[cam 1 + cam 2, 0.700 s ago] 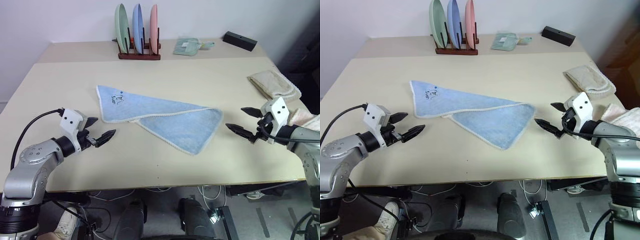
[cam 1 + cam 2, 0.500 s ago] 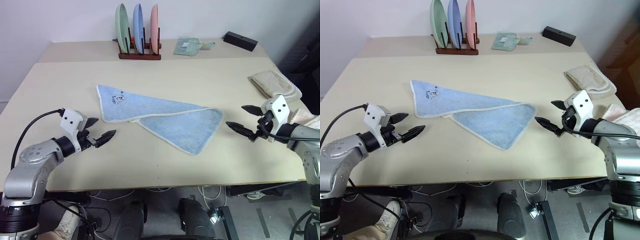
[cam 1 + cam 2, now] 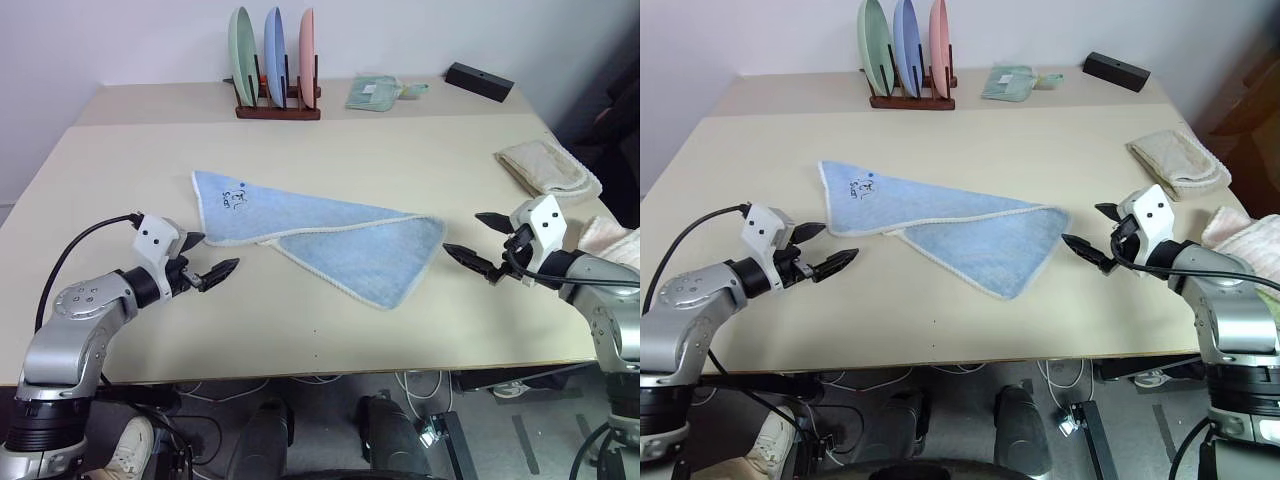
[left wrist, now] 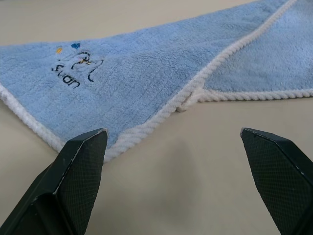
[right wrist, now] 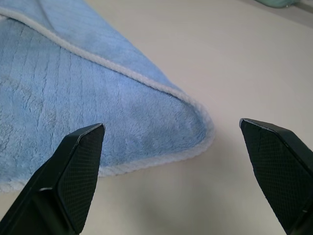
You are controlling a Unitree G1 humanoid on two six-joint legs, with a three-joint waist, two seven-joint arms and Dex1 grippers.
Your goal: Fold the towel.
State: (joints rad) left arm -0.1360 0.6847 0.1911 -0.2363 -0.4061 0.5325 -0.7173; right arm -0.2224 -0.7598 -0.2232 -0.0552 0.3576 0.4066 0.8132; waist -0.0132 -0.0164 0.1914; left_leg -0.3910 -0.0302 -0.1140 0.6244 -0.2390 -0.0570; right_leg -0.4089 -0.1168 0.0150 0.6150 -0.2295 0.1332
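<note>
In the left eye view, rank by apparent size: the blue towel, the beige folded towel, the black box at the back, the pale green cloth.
Largest to smallest:
1. blue towel
2. beige folded towel
3. pale green cloth and black box: look alike, and both sit farthest from the camera, so unranked.

Bright, even light; soft shadows, sharp focus.

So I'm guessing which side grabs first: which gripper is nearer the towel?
Right. The right gripper sits just off the towel's rounded right corner, fingers open. The left gripper hangs a little further off, beside the near left edge, also open.
</note>
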